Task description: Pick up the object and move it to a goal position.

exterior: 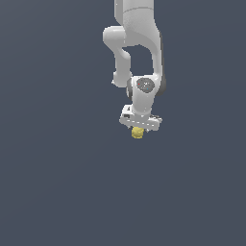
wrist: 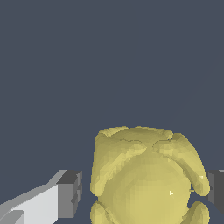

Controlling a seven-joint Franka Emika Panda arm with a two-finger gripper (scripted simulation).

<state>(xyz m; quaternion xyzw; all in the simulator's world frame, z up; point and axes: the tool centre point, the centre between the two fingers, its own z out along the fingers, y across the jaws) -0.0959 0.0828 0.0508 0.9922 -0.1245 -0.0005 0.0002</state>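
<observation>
Arm: your white arm [exterior: 139, 53] hangs down from the top of the exterior view, wrist pointing at the floor
Gripper: the gripper [exterior: 138, 130] sits right over the ball, its white bar across the top of it
Ball: the yellow lumpy ball [exterior: 138, 133] peeks out just under that bar, much narrower than the bar itself
Close-up: from the wrist view the ball [wrist: 146, 175] fills the gap between the two dark finger pads [wrist: 70, 193]
Grip: one pad shows a thin gap beside the ball, the other sits at the ball's edge; you can't tell from here whether the fingers are pressing on it or only bracketing it
Floor: plain dark blue-grey floor [exterior: 57, 182] all around
Height: you can't tell whether the ball is resting on the floor or lifted off it
</observation>
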